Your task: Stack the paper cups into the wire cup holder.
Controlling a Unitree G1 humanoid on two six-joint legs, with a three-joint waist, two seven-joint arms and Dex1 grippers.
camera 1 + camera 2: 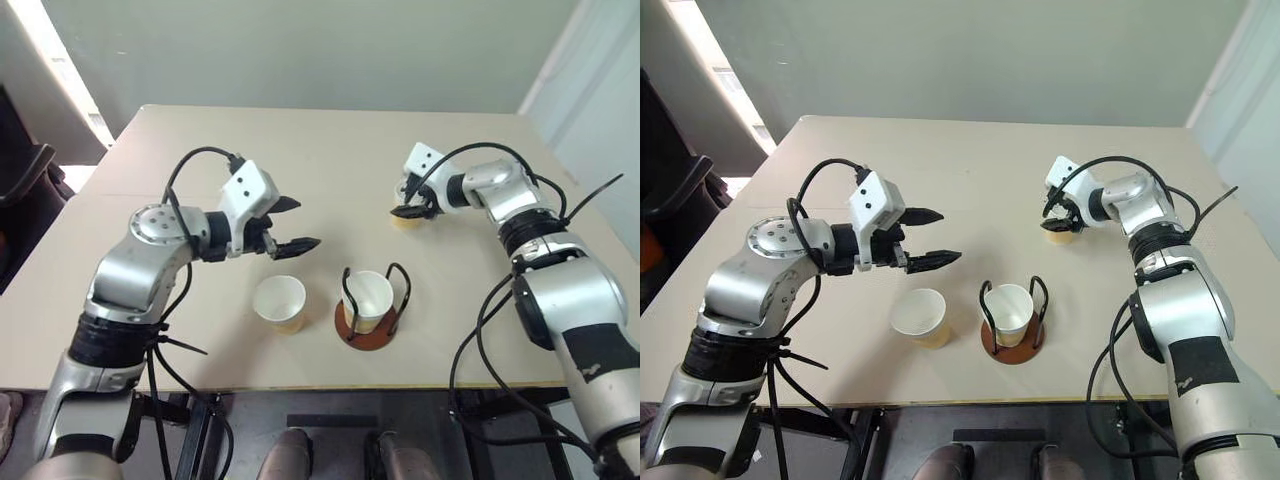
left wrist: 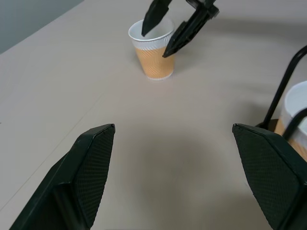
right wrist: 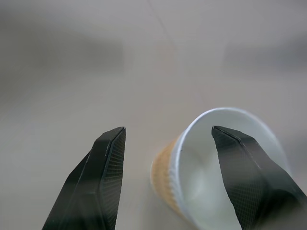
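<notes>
Cups (image 1: 280, 302) carry no readable writing. Left end effector (image 1: 291, 224) hangs spread above the tabletop (image 1: 330, 150). Right end effector (image 1: 410, 205) is spread around the far cup (image 2: 152, 52), one finger inside.

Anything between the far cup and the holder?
Nothing visible. Bare table lies between the far cup, where the right gripper is open around its rim, and the holder, which already has one cup in it. The loose cup stands off to the holder's left.

A pale beige bench (image 1: 330, 150) stands before a plain grey-green wall (image 1: 300, 50). Bright light (image 1: 60, 70) falls in beyond the bench's left edge, where a dark chair (image 1: 20, 190) stands. The floor below its near edge is dark.
</notes>
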